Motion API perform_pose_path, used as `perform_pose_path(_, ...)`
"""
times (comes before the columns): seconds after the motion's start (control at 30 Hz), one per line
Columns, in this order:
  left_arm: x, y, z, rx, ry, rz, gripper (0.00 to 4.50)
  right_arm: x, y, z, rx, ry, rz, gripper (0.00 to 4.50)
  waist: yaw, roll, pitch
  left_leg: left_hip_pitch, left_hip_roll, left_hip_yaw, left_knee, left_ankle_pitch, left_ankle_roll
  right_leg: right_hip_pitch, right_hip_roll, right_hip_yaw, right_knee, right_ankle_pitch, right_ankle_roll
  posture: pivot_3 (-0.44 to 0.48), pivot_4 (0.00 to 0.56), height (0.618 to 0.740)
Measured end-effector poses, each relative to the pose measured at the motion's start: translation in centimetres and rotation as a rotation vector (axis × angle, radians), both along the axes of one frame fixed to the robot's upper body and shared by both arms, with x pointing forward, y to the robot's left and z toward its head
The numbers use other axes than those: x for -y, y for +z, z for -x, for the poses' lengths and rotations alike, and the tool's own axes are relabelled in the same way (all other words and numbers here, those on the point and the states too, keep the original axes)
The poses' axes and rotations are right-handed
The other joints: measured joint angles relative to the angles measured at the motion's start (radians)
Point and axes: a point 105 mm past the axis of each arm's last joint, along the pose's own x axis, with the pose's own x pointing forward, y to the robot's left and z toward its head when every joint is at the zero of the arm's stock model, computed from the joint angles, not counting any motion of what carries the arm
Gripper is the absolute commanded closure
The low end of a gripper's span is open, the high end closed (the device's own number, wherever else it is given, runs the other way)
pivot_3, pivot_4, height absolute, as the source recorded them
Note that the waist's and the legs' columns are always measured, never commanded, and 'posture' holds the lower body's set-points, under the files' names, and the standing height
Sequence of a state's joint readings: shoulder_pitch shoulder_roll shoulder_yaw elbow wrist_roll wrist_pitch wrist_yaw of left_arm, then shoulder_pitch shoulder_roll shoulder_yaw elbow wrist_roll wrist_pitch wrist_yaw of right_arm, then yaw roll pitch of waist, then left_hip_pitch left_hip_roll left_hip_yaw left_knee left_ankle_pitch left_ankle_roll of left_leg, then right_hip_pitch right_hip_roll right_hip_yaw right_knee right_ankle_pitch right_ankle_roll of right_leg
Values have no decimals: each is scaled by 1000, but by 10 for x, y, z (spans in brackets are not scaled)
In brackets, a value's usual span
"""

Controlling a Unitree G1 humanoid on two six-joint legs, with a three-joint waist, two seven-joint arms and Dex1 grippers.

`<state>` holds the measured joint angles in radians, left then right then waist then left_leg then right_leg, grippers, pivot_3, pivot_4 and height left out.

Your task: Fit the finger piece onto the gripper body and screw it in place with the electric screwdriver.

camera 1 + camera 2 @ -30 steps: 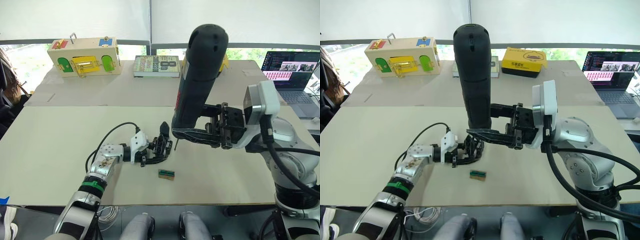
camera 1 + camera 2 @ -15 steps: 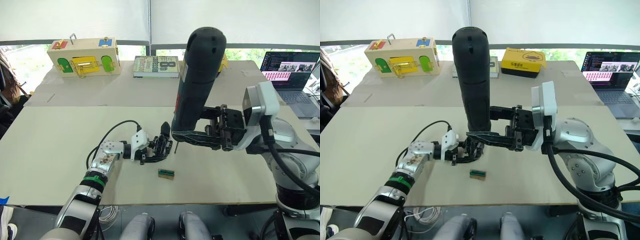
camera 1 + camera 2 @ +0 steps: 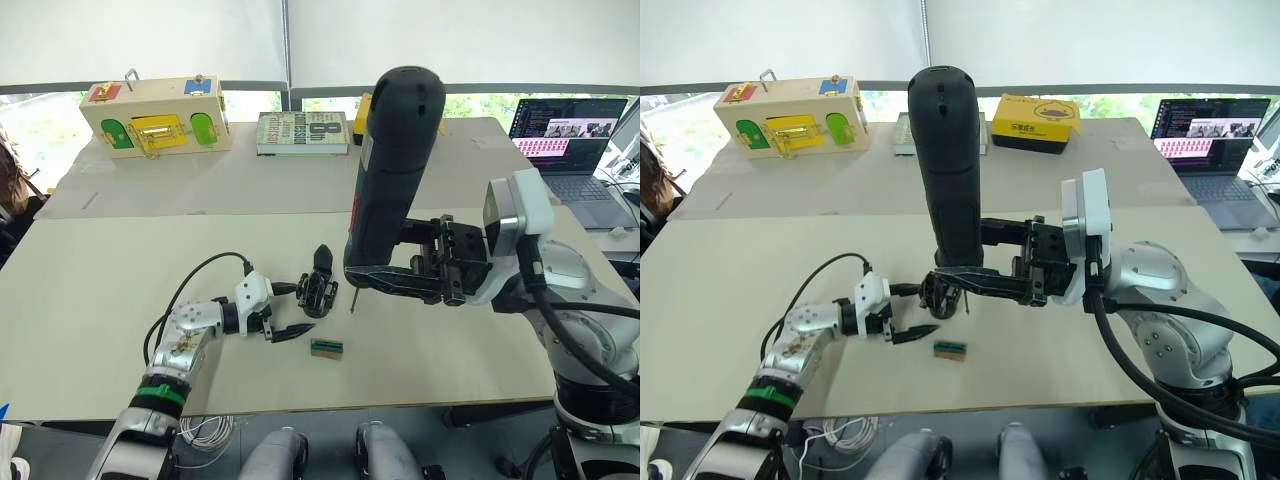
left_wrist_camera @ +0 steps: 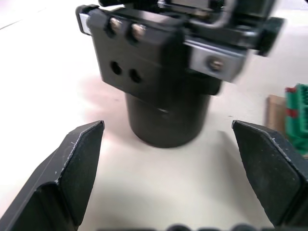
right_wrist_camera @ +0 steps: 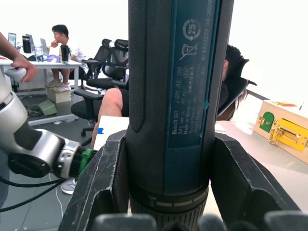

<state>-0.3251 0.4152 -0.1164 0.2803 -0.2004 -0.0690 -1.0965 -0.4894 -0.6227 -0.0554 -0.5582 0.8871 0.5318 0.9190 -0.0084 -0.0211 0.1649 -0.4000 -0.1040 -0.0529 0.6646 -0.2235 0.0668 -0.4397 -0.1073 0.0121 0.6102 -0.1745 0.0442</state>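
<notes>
Near the middle of the head views, the right gripper [image 3: 385, 278] is clamped around the lower barrel of the electric screwdriver [image 3: 392, 175], holding it upright with its rounded end toward the top of the frame and its thin metal bit pointing down at the counter [image 3: 100, 290]. In the right wrist view the two fingers [image 5: 103, 185] press against either side of the barrel. Just left of the bit stands the gripper body [image 3: 318, 292], resting on the counter with the finger piece [image 3: 321, 259] rising from its top as a dark tapered point. The left gripper [image 3: 285, 312], lower left of centre, lies low on the counter with its jaws spread wide and nothing between them; one finger [image 3: 291, 332] points toward the body, close to it but apart. The left wrist view shows the body's rounded base [image 4: 168, 120] sitting between the two open fingers with clear counter on both sides. A small green-and-tan block [image 3: 327, 347] lies just below the body, nearer the front edge. Along the back of the counter sit a wooden latch box [image 3: 155, 115] at upper left, a book [image 3: 303, 132] beside it and a yellow box [image 3: 1034, 122]; a laptop [image 3: 565, 140] stands open at upper right.
</notes>
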Motion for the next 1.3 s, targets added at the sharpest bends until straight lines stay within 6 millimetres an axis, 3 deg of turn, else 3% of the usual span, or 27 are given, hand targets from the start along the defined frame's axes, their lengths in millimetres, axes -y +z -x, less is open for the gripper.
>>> perform_pose_path(0.17,17,0,6,-27,71,43,17,0,0,0,-3,-6,-4,2551,16,0,0,0,0,0,0,0,0,0,0,-1,0,0,0,0,150,740)
perform_pose_path(0.33,24,0,0,-27,143,57,17,0,0,0,-3,-6,-6,2551,24,0,0,0,-1,0,0,0,0,1,0,-1,0,0,0,0,150,740)
perform_pose_path(0.67,40,1,-4,-33,122,61,17,0,0,0,-4,-8,-8,2551,29,0,0,-1,-1,0,0,0,0,1,1,-1,-1,0,0,0,150,740)
perform_pose_path(1.03,42,1,-5,-36,116,54,17,-1,1,1,5,-7,-7,2551,26,0,0,0,-1,0,0,0,0,1,1,-1,-1,0,1,0,150,740)
perform_pose_path(1.13,39,0,-5,-35,117,44,842,-2,1,2,7,-6,-7,2551,23,0,0,0,-1,0,0,0,0,1,1,-1,0,0,1,0,150,740)
perform_pose_path(1.23,36,0,-6,-31,125,37,2196,-2,1,2,7,-6,-7,2551,20,0,0,0,-1,0,0,0,0,1,1,-1,0,0,0,0,150,740)
perform_pose_path(1.3,36,0,-6,-30,125,36,2189,-2,1,2,8,-6,-7,2551,20,0,0,0,-1,0,0,0,0,1,1,-1,0,0,0,0,150,740)
